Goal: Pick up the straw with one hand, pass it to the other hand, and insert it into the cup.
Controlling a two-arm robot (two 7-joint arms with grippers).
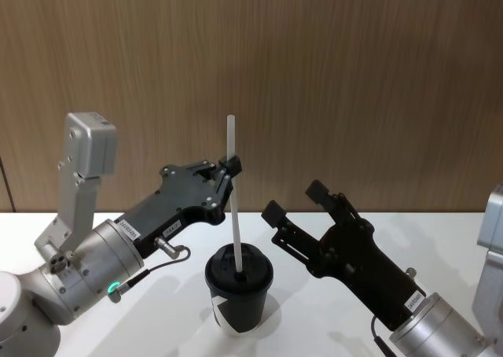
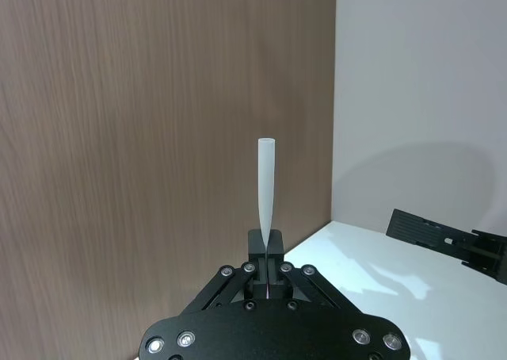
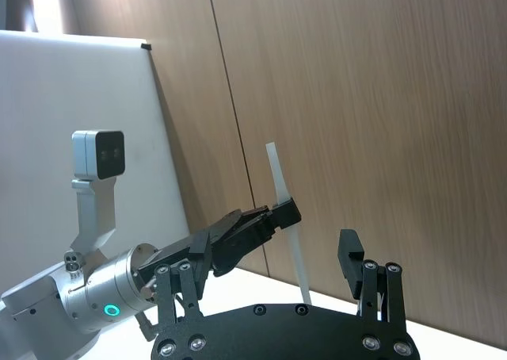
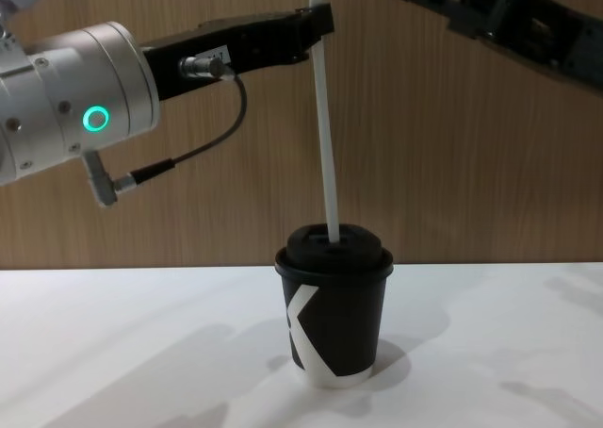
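Thin white straw point(image 1: 234, 207): upright, lower end just at the domed lid of the black paper cup point(image 1: 238, 292) on the white counter point(image 1: 330, 310). Left pincer point(image 1: 230, 168) clamped on its upper part. Right pincer point(image 1: 297, 202) spread open, empty, beside the cup.

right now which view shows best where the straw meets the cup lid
The chest view: the straw runs down from the left gripper to the cup lid, seen side-on. The head view shows this from above; both wrist views show the pinched upper straw.
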